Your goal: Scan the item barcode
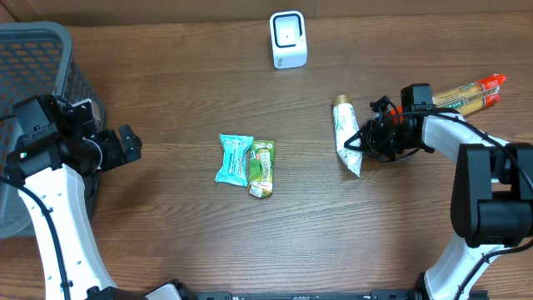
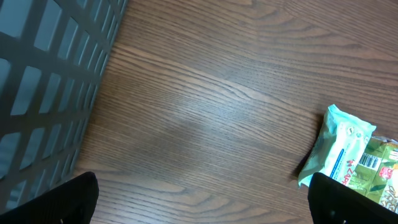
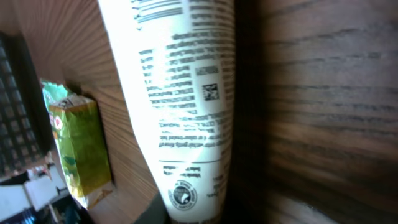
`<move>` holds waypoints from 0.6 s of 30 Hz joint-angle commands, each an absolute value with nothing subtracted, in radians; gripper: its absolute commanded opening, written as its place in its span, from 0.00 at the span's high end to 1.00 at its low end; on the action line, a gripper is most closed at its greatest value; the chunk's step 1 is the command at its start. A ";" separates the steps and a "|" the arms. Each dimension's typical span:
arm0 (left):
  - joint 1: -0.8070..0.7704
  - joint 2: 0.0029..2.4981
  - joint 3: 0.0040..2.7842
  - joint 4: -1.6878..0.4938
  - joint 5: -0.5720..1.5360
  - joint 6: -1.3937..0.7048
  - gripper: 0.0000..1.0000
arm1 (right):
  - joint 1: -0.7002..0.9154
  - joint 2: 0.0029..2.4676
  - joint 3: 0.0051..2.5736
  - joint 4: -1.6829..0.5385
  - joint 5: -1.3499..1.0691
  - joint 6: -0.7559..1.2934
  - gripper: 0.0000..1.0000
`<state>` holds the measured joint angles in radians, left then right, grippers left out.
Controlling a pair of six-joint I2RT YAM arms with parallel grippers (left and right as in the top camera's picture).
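The tube (image 1: 342,123) lies on the table (image 1: 166,242) to the right of the middle, cap end toward the far edge, flat crimped end nearer. The right gripper (image 1: 360,143) is in at that lower end. Its wrist view is filled with the tube's print, barcode (image 3: 155,9) bars at the top, but the fingers don't show clearly, so I can't tell whether they've closed on it.

The step looks like taking hold. A firm grip low on the tube would leave the barcode uncovered. After that it wants lifting and turning so the bars face the scanner (image 1: 288,39) at the far edge, then holding steady.

Two packs (image 1: 246,163) lie mid-table, well apart from the tube. The left gripper (image 1: 129,147) hangs by the basket (image 1: 33,50), fingers wide, holding nothing.
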<state>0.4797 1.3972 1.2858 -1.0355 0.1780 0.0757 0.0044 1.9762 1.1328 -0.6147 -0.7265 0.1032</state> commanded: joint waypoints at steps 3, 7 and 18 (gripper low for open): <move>0.477 1.405 1.296 -1.036 0.173 0.056 0.00 | 0.011 1.937 1.174 -0.676 -0.635 0.105 0.96; 0.477 1.405 1.296 -1.036 0.173 0.056 0.00 | 0.041 1.874 1.196 -0.719 -0.502 0.139 0.96; 0.477 1.405 1.296 -1.036 0.173 0.056 0.00 | 0.440 1.812 1.273 -0.914 0.553 0.470 0.96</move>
<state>0.4797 1.3972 1.2858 -1.0355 0.1783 0.0757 0.3004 1.8366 1.2407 -0.8959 0.0841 0.3099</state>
